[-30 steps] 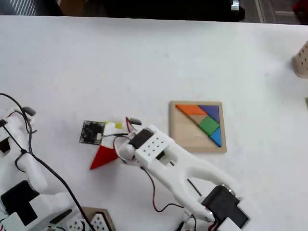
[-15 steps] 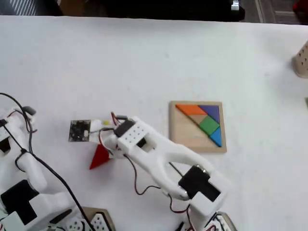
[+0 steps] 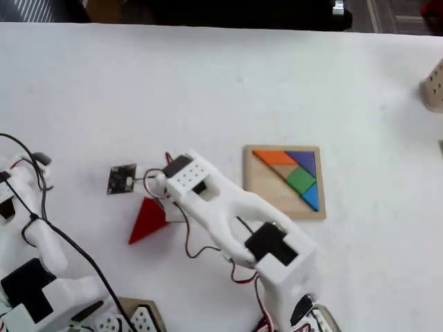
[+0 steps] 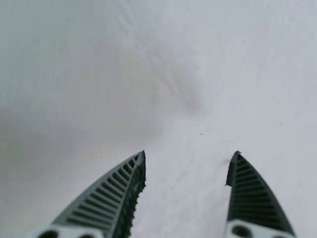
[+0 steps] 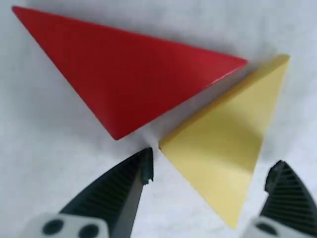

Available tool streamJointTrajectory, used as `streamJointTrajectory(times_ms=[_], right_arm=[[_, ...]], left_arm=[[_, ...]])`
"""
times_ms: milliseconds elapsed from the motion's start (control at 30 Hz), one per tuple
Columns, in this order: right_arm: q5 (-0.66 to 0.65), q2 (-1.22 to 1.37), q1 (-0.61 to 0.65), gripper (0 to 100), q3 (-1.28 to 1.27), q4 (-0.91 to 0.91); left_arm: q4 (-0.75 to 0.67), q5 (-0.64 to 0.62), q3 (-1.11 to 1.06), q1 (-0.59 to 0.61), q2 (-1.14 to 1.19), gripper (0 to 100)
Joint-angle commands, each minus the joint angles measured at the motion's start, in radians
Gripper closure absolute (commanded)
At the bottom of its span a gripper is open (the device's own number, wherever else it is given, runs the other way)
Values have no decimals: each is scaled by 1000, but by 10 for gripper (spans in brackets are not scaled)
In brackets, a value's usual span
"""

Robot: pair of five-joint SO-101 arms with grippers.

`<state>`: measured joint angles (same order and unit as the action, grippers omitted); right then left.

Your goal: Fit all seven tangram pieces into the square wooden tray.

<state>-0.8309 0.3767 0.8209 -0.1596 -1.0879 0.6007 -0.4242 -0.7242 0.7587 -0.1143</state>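
Table [image 3: 208, 90]: white, carrying all task items.

Right arm [image 3: 221, 207]: stretched from the near edge toward the loose pieces, passing close by the tray's near-left corner.

Wooden tray [image 3: 266, 197]: right of centre. Its far-right half holds orange, purple, green and blue pieces; its near-left half is bare wood.

Red triangle [image 5: 133, 74]: flat on the table left of the tray, with one corner almost touching the yellow triangle.

Yellow triangle [image 5: 228, 144]: flat on the table, lying between the jaws of the right gripper.

Right gripper [image 5: 213, 161]: jaws spread wide, holding nothing, straddling the yellow triangle.

Left gripper [image 4: 188, 156]: jaws apart, empty, over bare table.

Risks, as judged:
- The near finger sits in the narrow gap between the two triangles. On closing it may catch the red corner and shove that piece, or pinch both together.
- The yellow triangle is thin and tapers. Jaws bearing on slanted edges may squeeze it out sideways or spin it.
- A low descent could pin the piece against the table rather than lift it.

Change noted: over the last second the right arm's elbow has swung left and its head has moved farther from the near edge, exposing more of the red triangle. The red triangle and the tray's contents appear unmoved.
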Motion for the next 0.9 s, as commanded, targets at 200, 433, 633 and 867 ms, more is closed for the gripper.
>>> streamJointTrajectory(times_ms=[200, 433, 633, 867], right_arm=[[46, 22, 47, 647, 117, -61], [124, 31, 47, 648, 127, -53], [130, 38, 31, 736, 126, -77], [137, 143, -19, 761, 245, -200]], left_arm=[[-21, -17, 48, -24, -4, 730], [-21, -17, 48, -24, -4, 731], [-21, -17, 48, -24, -4, 731], [-21, -17, 46, -24, -4, 731]])
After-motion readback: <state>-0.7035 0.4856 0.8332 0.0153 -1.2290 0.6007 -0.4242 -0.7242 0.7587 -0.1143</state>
